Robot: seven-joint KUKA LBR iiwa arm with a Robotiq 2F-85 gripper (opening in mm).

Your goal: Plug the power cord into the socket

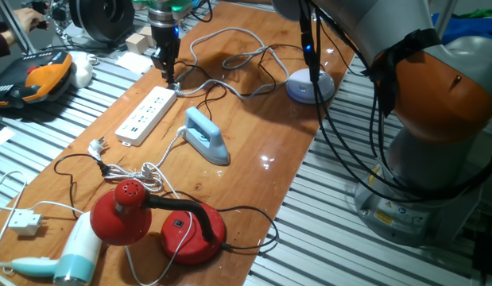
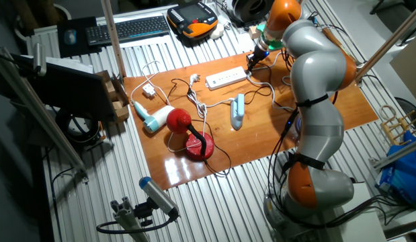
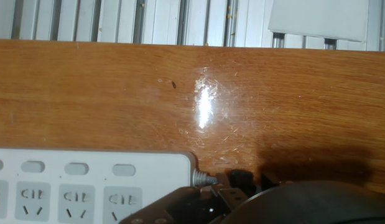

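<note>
The socket is a long white power strip (image 1: pixel 146 115) lying on the wooden table; it also shows in the other fixed view (image 2: pixel 226 78) and at the lower left of the hand view (image 3: pixel 86 186). My gripper (image 1: pixel 168 78) hangs just past the strip's far end (image 2: pixel 250 65), fingers close together. The thin black power cord (image 1: pixel 230 65) runs from the fingertips across the table. A small black plug (image 3: pixel 242 180) sits between the dark finger parts next to the strip's cable end, low over the wood. The hold itself is partly hidden.
A light-blue iron (image 1: pixel 206 137) lies right of the strip. A red desk lamp (image 1: pixel 158 218), a hair dryer (image 1: pixel 71 254) and a small white plug block (image 1: pixel 23 221) lie at the near end. A round grey device (image 1: pixel 311 86) and a pale grey cable (image 1: pixel 230 36) lie at the far end.
</note>
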